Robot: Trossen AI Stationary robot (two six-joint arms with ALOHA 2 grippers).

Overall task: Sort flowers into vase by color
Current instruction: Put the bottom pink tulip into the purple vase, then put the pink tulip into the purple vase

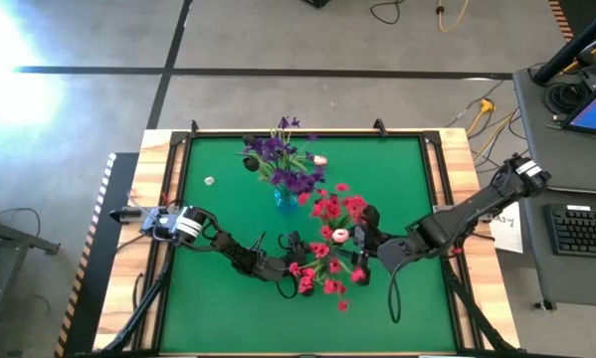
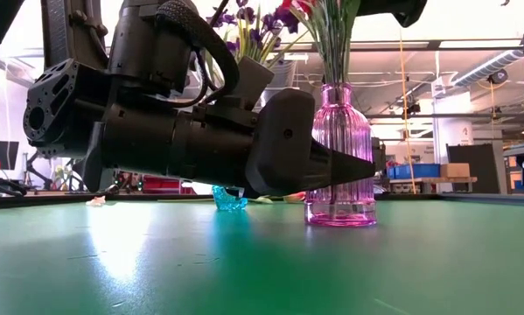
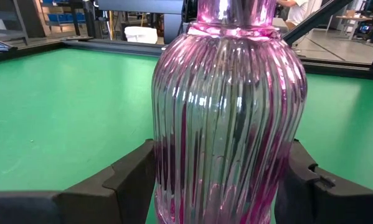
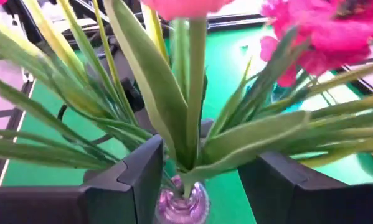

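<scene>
1. Left gripper [image 3: 220, 186], nearest the lens in the left wrist view, is bracketing the ribbed belly of the pink vase [image 3: 226, 118]; its fingers [image 3: 133, 180] are sitting spread on either side, and whether they are pressing the glass cannot be told
2. Pink vase is standing upright on the green table [image 1: 218, 308], already holding red flowers [image 1: 327, 209] and a white-pink tulip bud [image 1: 340, 235]
3. Purple flowers [image 1: 278, 159] are standing in the blue vase [image 1: 287, 198] just behind, with another pale bud [image 1: 320, 159] at their edge; judged from this, most stems are sorted, and the buds may remain to be moved
4. A small pale object [image 1: 210, 181] is lying apart on the mat; its kind cannot be told
5. Right gripper [image 4: 202, 180] is hovering at the stems above the vase neck, fingers [image 4: 142, 174] parted around green leaves [image 4: 192, 124], not clamped
6. Left arm is reaching low across the table from the left edge; right arm is angling in from the right, wrist above the bouquet
</scene>
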